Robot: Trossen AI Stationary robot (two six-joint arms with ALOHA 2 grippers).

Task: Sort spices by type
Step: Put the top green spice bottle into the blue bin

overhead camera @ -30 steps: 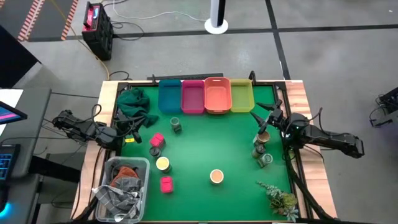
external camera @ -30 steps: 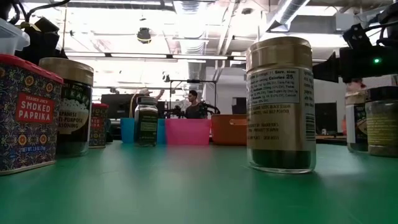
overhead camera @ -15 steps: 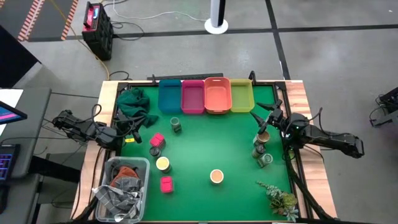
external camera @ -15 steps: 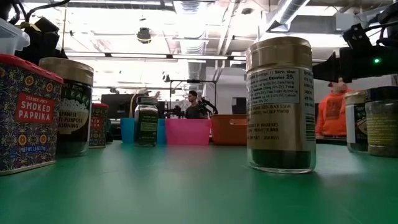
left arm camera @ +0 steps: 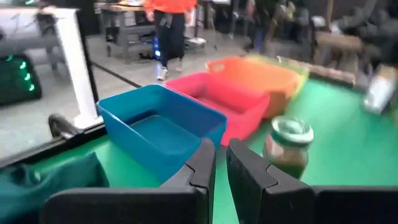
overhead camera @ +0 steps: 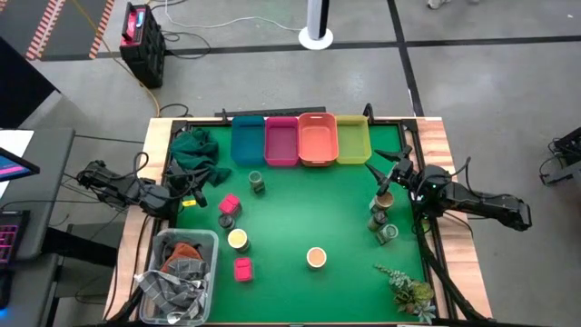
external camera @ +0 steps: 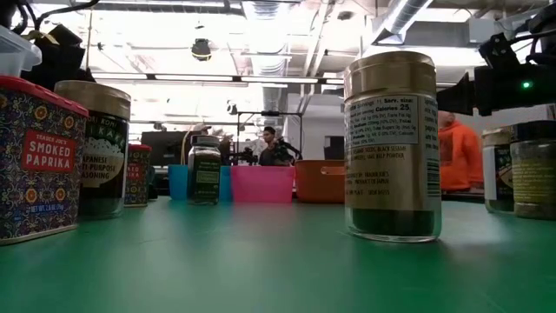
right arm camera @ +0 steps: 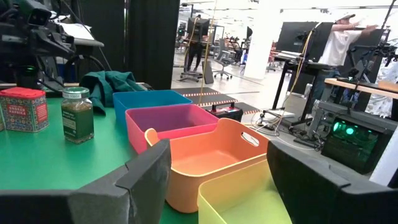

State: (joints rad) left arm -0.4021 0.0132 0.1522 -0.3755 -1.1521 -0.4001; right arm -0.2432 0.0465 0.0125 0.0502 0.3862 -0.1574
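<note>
1. High view has the green table mat (overhead camera: 300,218) with four rectangular plastic bins lined up along the far edge: blue bin (overhead camera: 247,141), pink bin (overhead camera: 280,141), orange bin (overhead camera: 317,139), yellow bin (overhead camera: 352,140).
2. Left gripper (overhead camera: 194,192) sits at the left edge of the mat, just beside a crumpled dark green cloth (overhead camera: 195,153). Its fingers (left arm camera: 202,168) are clenched together with nothing between them, as the left wrist view shows.
3. Right gripper (overhead camera: 386,174) hangs near the right edge, just in front of the yellow bin. Its fingers (right arm camera: 146,171) are spread apart and empty in the right wrist view, so it's released.
4. Spices on the left side: a glass jar with a green lid (overhead camera: 257,183) stands in front of the blue bin, then a pink box (overhead camera: 230,203), a dark-lidded jar (overhead camera: 226,220) just beside it, a round jar with a yellow lid (overhead camera: 238,239) and a second pink box (overhead camera: 242,269) nearest the front.
5. Out in the middle, on its own, there's a round jar with a tan lid (overhead camera: 316,258).
6. On the right, a cluster of three small jars (overhead camera: 382,218) stands just below the right gripper.
7. Extras: a clear tub of grey rags (overhead camera: 180,272) at the front left and a leafy green sprig (overhead camera: 406,289) at the front right.
8. Low view shows a person in an orange top (external camera: 456,156) in the room behind.
</note>
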